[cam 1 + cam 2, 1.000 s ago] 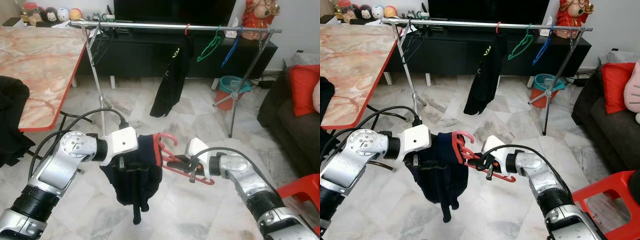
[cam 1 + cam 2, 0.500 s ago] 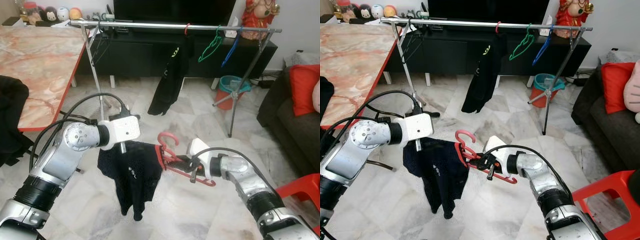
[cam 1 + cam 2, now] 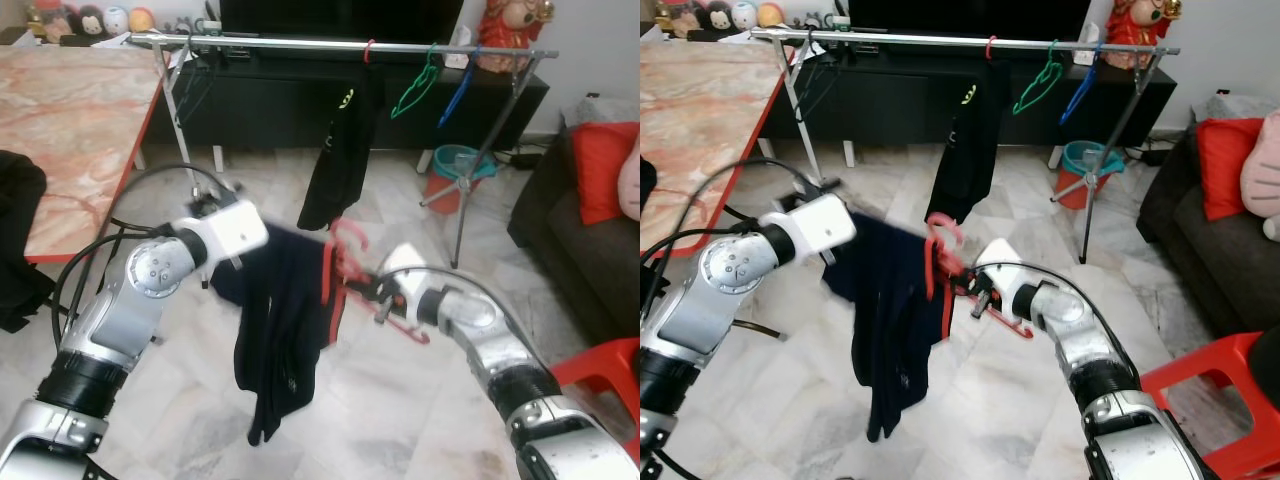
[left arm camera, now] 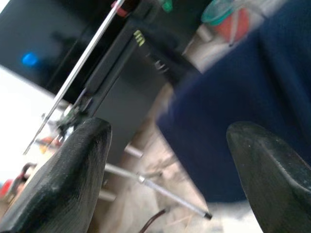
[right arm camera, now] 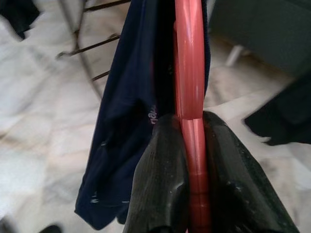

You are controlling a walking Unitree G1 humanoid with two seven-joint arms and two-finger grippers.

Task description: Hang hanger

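A red plastic hanger (image 3: 345, 262) carries a dark navy garment (image 3: 285, 320) that hangs down in front of me. My right gripper (image 3: 378, 300) is shut on the hanger's upper arm near the hook. In the right wrist view its fingers (image 5: 163, 160) clamp the red hanger (image 5: 189, 73), with the navy cloth (image 5: 126, 121) beyond. My left gripper (image 4: 167, 131) stands open at the garment's upper left edge; the blue cloth (image 4: 243, 87) lies just past its spread fingers. The silver clothes rail (image 3: 300, 43) runs across the back.
On the rail hang a black garment (image 3: 335, 160), a green hanger (image 3: 412, 90) and a blue hanger (image 3: 452, 95). A marble table with a red rim (image 3: 70, 130) is at the left. A dark sofa (image 3: 580, 230), a red chair (image 3: 600, 370) and a teal bucket (image 3: 455, 170) are at the right.
My right gripper has lifted the hanger and tipped it more upright. The left arm has risen and moved forward, and the garment now hangs longer and narrower.
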